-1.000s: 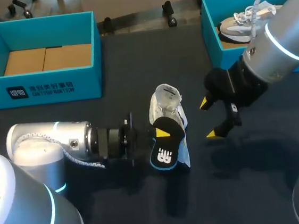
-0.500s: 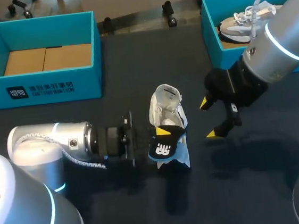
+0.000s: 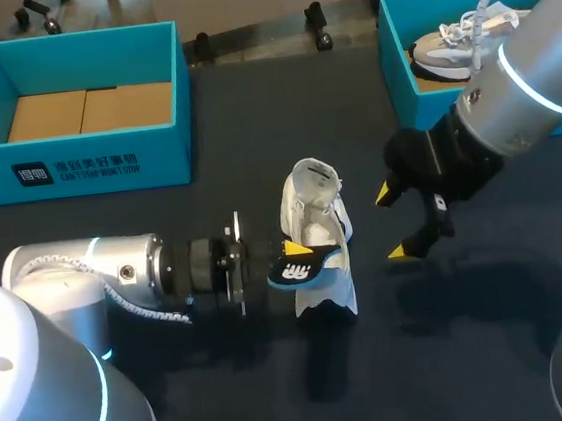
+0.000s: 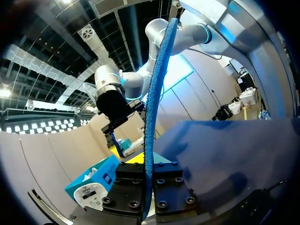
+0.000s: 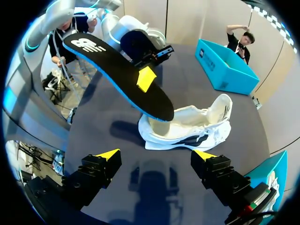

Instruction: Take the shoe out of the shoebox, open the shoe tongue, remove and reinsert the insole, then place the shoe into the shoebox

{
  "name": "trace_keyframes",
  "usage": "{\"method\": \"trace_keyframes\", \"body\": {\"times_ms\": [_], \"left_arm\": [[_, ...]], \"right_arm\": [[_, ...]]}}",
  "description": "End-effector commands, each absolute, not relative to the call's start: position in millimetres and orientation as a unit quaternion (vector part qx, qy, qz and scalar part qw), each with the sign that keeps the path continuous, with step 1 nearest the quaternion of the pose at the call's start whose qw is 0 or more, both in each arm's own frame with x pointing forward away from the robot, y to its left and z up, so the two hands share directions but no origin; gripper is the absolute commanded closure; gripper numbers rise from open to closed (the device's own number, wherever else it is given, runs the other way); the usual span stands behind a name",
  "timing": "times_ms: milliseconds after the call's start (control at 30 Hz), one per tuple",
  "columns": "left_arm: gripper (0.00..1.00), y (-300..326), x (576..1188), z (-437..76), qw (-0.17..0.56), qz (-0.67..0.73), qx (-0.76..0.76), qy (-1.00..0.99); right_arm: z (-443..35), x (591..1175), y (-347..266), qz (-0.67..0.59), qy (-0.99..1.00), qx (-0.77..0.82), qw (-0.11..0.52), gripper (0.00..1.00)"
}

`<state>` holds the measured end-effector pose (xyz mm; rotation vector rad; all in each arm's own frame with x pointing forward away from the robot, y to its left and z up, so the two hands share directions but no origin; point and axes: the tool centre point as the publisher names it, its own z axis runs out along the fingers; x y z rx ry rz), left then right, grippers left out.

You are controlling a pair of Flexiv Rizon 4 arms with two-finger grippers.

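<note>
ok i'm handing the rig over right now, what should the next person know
The left gripper is shut on the insole, holding it just above the shoe.
The right gripper is open and empty, hanging beside the shoe.
The shoe lies on the table between the arms. The left shoebox has no shoe in it; the right shoebox holds another shoe.
Done: shoe out of the box, insole pulled.
Left: slide the insole back in, then put the shoe into a shoebox.

A dark, matte tabletop spans the scene from left to right. Overhead light throws soft-edged shadows on it: one patch by the middle toward the near side, another, broader, to the right. Its far edge runs nearly straight across.
</note>
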<state>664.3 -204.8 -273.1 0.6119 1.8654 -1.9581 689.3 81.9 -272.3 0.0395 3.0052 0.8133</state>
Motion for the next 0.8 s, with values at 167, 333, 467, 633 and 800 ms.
{"method": "trace_keyframes", "body": {"times_ms": [167,333,467,633,800], "left_arm": [[1.00,-204.8,669.3,-279.3,0.190,-0.693,0.208,0.664],[1.00,-203.8,670.4,-282.4,0.185,-0.692,0.202,0.668],[1.00,-201.2,669.9,-275.8,0.185,-0.699,0.199,0.661],[1.00,-202.1,665.6,-265.7,0.185,-0.709,0.204,0.649],[1.00,-209.1,664.8,-266.0,0.183,-0.712,0.205,0.647]], "right_arm": [[-273.1,688.8,82.1,0.261,0.965,0.012,0.015,0.00],[-273.1,688.8,82.1,0.261,0.965,0.012,0.015,0.00],[-273.1,688.8,82.1,0.261,0.965,0.012,0.015,0.00],[-273.1,688.8,82.1,0.261,0.965,0.012,0.015,0.00],[-273.1,688.8,82.1,0.261,0.965,0.012,0.015,0.00]]}}
